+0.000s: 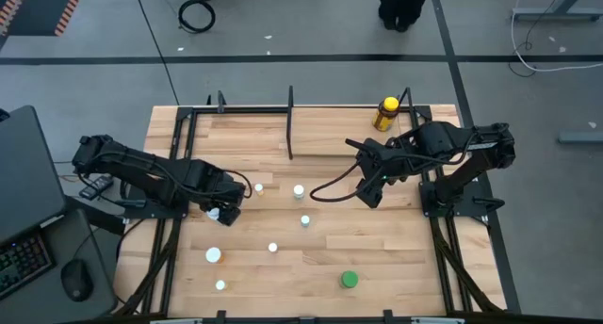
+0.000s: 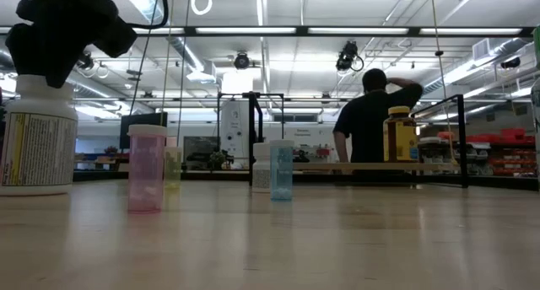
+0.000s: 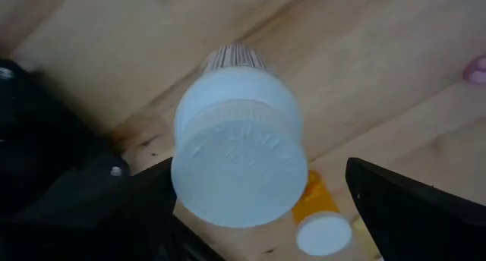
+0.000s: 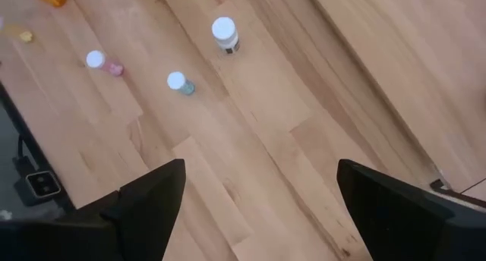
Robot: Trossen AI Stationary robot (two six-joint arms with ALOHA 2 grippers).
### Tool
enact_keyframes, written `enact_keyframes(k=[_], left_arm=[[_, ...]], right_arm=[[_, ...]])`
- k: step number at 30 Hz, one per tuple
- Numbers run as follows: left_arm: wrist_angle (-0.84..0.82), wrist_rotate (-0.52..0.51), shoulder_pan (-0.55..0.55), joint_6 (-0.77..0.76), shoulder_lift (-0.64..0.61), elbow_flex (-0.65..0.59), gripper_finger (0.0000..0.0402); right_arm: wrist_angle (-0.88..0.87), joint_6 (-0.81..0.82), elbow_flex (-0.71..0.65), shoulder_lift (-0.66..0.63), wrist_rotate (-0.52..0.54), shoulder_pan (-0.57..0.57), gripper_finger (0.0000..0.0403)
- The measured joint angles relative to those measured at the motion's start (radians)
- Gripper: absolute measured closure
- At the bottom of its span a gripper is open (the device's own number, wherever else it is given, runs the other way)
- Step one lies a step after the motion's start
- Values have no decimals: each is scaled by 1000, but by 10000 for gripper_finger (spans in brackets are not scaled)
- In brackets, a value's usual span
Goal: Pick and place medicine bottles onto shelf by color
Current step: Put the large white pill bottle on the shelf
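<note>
- The left hand [image 3: 250,215] is open over a big white bottle [image 3: 239,158] on the left of the bench [image 1: 396,258].
- The right hand [image 4: 258,208] is open above the bench, holding nothing.
- A yellow bottle [image 1: 385,114] stands on the shelf [image 1: 330,117] at the far side.
- A green bottle [image 1: 350,280] stands near the front.
- Small white-capped bottles [image 1: 299,191] stand in the middle; what is inside them is too small to tell.

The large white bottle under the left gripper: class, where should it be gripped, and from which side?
Probably from above: the large white bottle stands upright, cap up. Left gripper open astride it; close on the round cap or just below, clear of the orange bottle.
</note>
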Motion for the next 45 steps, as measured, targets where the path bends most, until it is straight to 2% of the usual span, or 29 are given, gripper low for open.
enact_keyframes(k=[7, 13, 16, 28, 32, 39, 45], left_arm=[[-1, 0, -6, -40, 0, -1, 31], [37, 5, -22, -56, 0, -1, 46], [59, -18, -21, -77, 0, -1, 47], [152, -6, -21, -94, -1, -51, 50], [154, -8, -22, -135, 0, -52, 76], [168, -12, -21, -137, 5, -47, 158], [168, -12, -21, -133, 5, -45, 158]], right_arm=[[0, -11, 0, 0, 5, -11, 50], [0, -14, 0, 0, -36, -17, 54], [0, -30, 0, 0, -38, -17, 60], [0, 0, 0, 0, -21, -23, 78], [0, 4, 0, 0, -22, -13, 78], [0, 20, 0, 0, -35, -17, 78], [0, 23, 0, 0, -36, -18, 78]])
